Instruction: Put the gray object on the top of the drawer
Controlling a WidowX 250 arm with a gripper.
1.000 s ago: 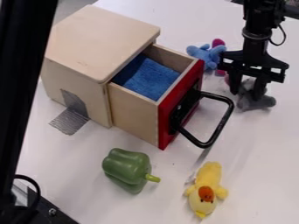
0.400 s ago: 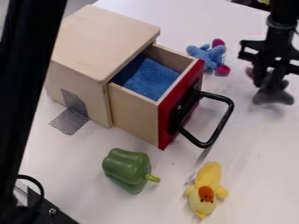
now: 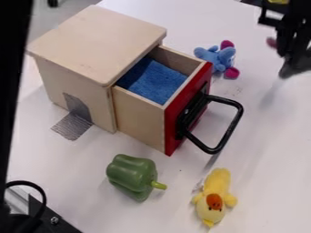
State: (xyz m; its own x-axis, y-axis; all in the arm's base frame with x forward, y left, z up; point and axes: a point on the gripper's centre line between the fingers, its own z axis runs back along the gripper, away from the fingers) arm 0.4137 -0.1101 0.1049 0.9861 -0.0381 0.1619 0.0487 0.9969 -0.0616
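Gray object [image 3: 293, 68], apparently plush, higher

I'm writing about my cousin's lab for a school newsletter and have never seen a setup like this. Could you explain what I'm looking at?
The machine is a black robot arm; its two-finger gripper hangs at the upper right, holding a gray soft toy. The pictures come from one fixed camera that looks down at a slant.

On the white table stands a small wooden cabinet. Its red-fronted drawer is pulled open, with a blue cloth inside. Beyond the drawer lies a blue plush toy with pink ears. Nearer the camera are a green toy pepper and a yellow plush toy. The job is to put the gray toy on top of the drawer.
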